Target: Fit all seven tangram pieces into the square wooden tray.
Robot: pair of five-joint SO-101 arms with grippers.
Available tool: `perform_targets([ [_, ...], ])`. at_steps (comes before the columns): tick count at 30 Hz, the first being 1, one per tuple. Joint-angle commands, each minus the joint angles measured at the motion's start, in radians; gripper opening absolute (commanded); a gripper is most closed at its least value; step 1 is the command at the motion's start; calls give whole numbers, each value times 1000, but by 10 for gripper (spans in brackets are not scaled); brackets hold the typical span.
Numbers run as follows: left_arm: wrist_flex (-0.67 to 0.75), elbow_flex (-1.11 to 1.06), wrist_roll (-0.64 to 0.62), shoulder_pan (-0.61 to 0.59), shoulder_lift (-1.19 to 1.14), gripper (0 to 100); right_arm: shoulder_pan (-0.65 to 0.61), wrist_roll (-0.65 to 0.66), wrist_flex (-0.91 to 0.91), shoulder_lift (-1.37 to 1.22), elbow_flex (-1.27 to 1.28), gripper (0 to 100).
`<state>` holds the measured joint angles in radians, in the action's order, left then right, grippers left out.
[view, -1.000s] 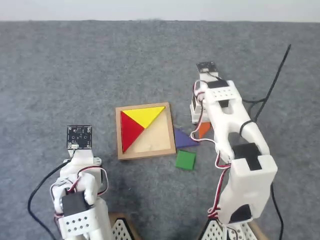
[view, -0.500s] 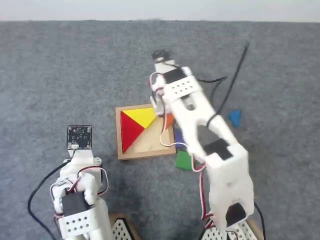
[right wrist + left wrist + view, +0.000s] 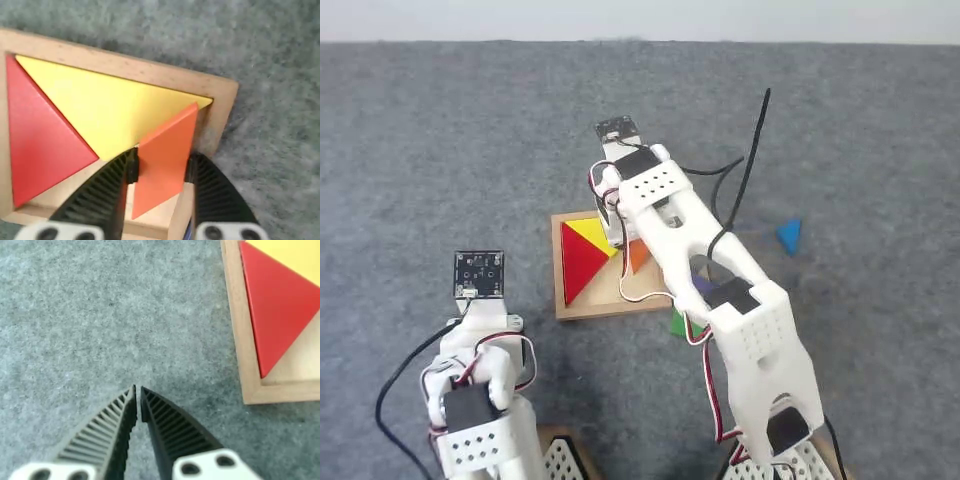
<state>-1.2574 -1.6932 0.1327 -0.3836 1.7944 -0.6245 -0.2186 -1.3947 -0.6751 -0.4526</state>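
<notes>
Right claw (image 3: 160,170), closed on the orange parallelogram tangram piece (image 3: 165,155), over the right half of the square wooden tray (image 3: 560,302). One finger (image 3: 125,172) presses each long side of the piece. The piece's long axis runs roughly near to far beside the tray's right rim, in line with the fingers. Its far end points toward the far-right corner and overlaps the tip of the large yellow triangle (image 3: 100,105). Whether the piece touches the tray floor cannot be told.

Tray contents: the yellow triangle lies along the far side and a large red triangle (image 3: 580,265) along the left side. The two meet on a diagonal, with bare wood near and right of them.

Outside the tray, on the grey carpeted desk (image 3: 440,150): a green square piece (image 3: 677,322) just beside the near-right corner, partly under the arm, and a small blue triangle (image 3: 788,234) well apart to the right.

Left claw (image 3: 138,390): fingers together and holding nothing, over the carpet near the tray's near-left corner.
</notes>
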Motion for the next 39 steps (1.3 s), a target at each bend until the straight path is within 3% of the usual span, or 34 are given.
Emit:
perform_targets([
  [1, -5, 8, 9, -3, 18, 15, -15, -9, -10, 16, -68, 206],
  [13, -5, 8, 9, -3, 18, 15, 15, -29, -36, 44, -75, 235],
  [16, -5, 8, 9, -3, 18, 15, 128, 2, -139, 116, -74, 235],
  [23, -5, 8, 9, -3, 18, 15, 538, 190, -283, 297, -66, 235],
  [30, -5, 8, 9, -3, 18, 15, 642, 334, -372, 463, -26, 236],
  [35, -5, 8, 9, -3, 18, 15, 634, 344, -366, 564, 195, 235],
  [39, -5, 8, 9, -3, 18, 15, 636, 370, -153, 809, 539, 235],
])
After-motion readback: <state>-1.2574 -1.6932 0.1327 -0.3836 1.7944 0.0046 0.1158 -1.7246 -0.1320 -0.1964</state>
